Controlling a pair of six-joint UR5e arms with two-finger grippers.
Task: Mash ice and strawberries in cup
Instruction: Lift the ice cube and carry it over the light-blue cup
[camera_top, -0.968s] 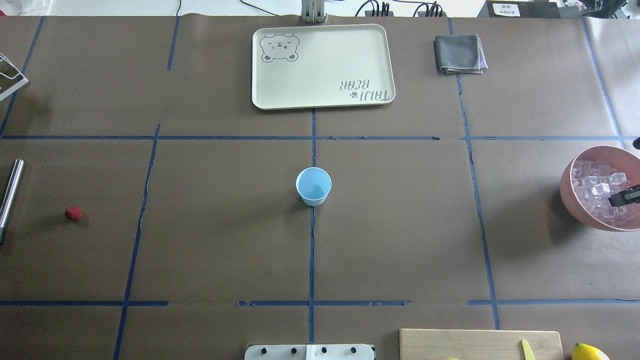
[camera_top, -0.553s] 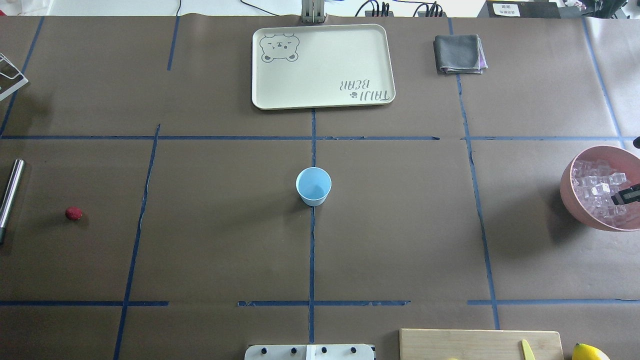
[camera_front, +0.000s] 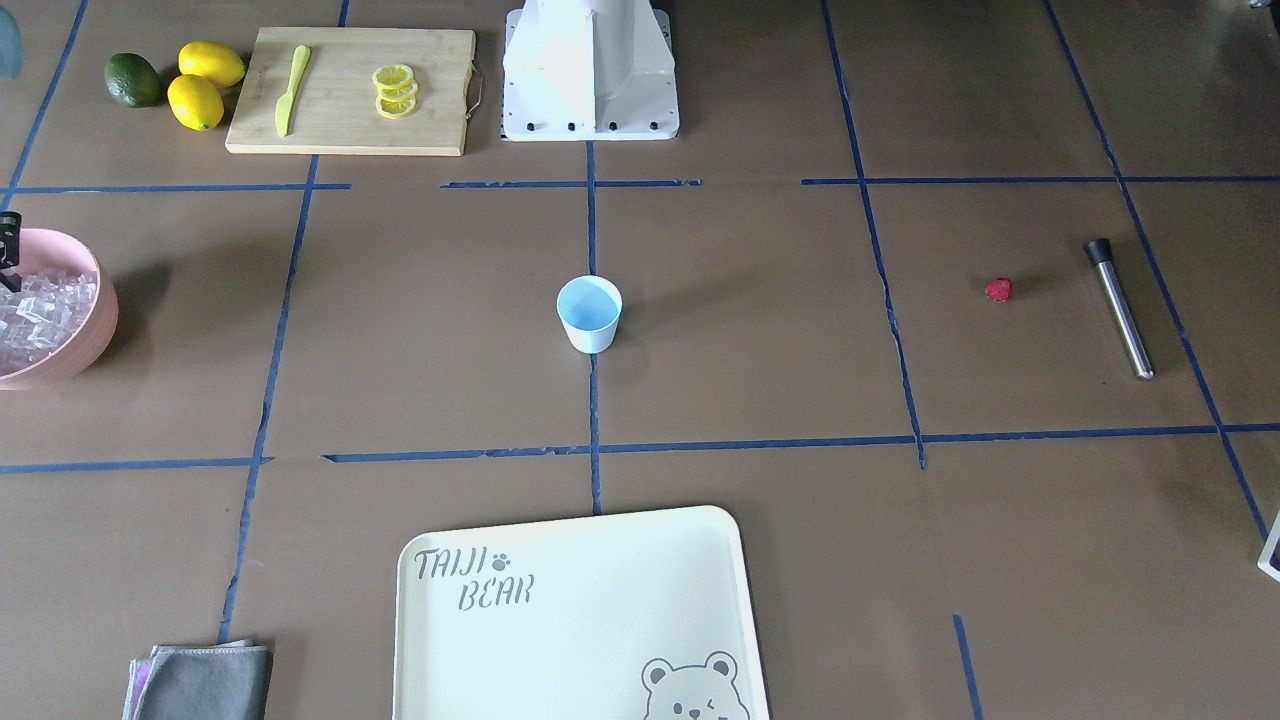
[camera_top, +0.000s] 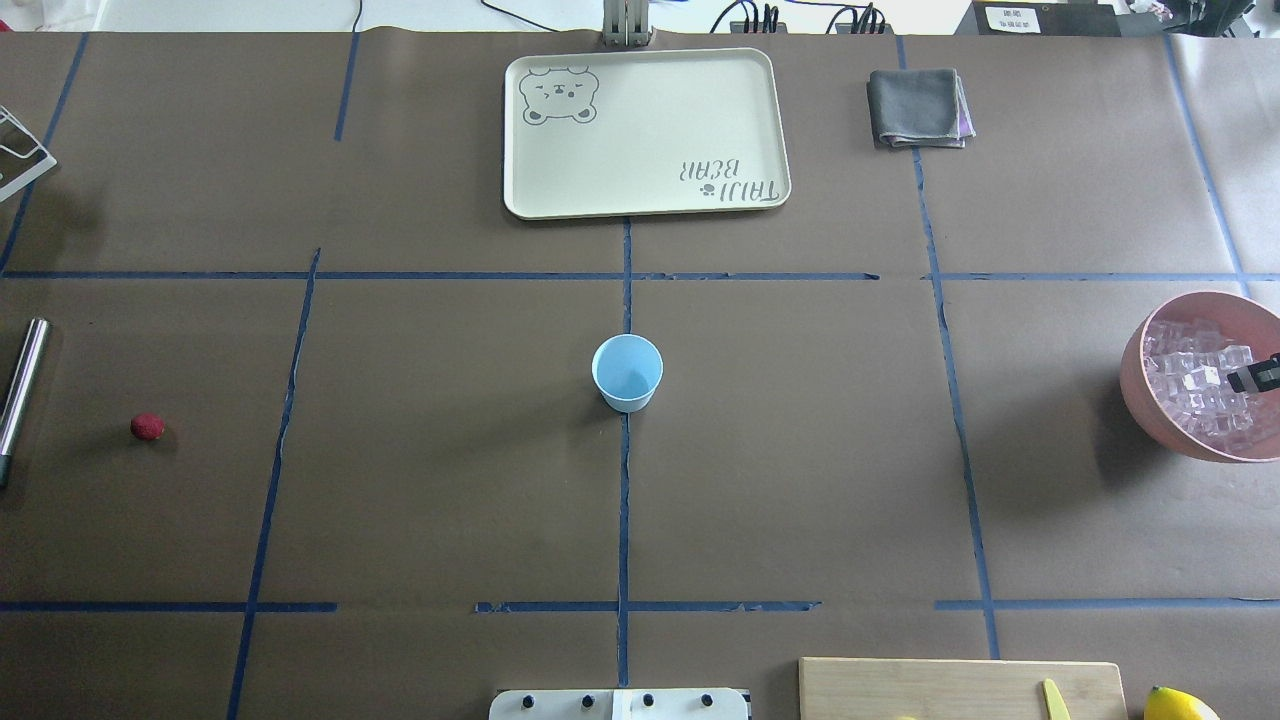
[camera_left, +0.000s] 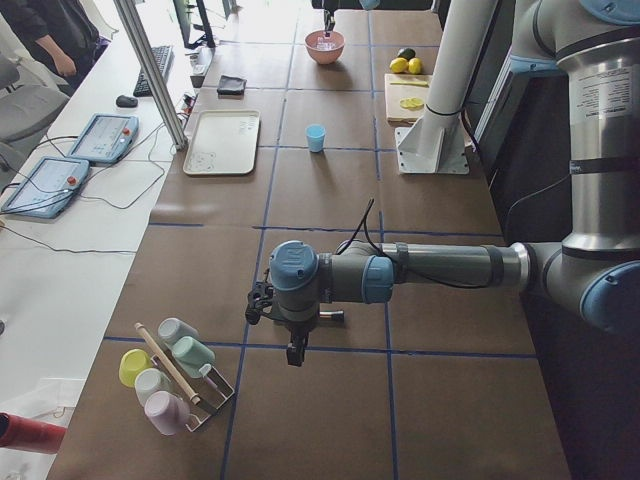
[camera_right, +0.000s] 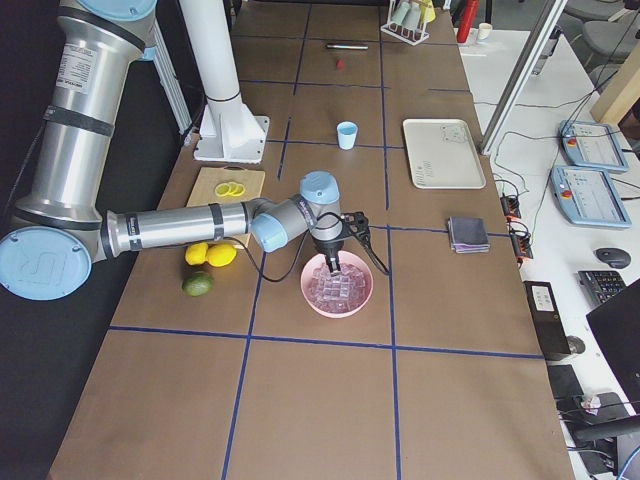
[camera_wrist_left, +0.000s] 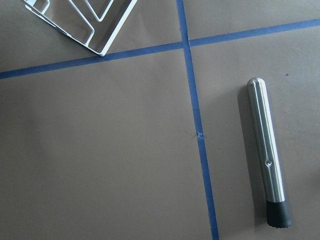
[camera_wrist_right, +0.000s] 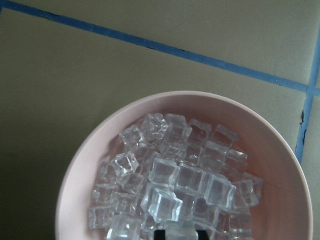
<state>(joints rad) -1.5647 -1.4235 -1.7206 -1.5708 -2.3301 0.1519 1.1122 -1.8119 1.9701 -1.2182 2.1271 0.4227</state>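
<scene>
Sliding a little toward 12 o'clock over the pink bowl (camera_top: 1135, 385), the right fingers (camera_top: 1262, 376) now show only a dark tip above the ice (camera_top: 1190, 385). Little seems done: the cup (camera_top: 627, 372) at the middle of the desk (camera_top: 800, 450) looks empty. The strawberry (camera_top: 147, 427) lies well off at its 9 o'clock, near the steel muddler (camera_top: 20, 390). I cannot tell whether the right fingers clamp a cube; the left fingers (camera_left: 297, 350) stand open.

Tray (camera_top: 645, 130), cloth (camera_top: 918, 107), cutting board (camera_front: 340, 55), lemons (camera_front: 195, 101)

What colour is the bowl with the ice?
The bowl is plain pink; the right wrist view shows it best.
</scene>
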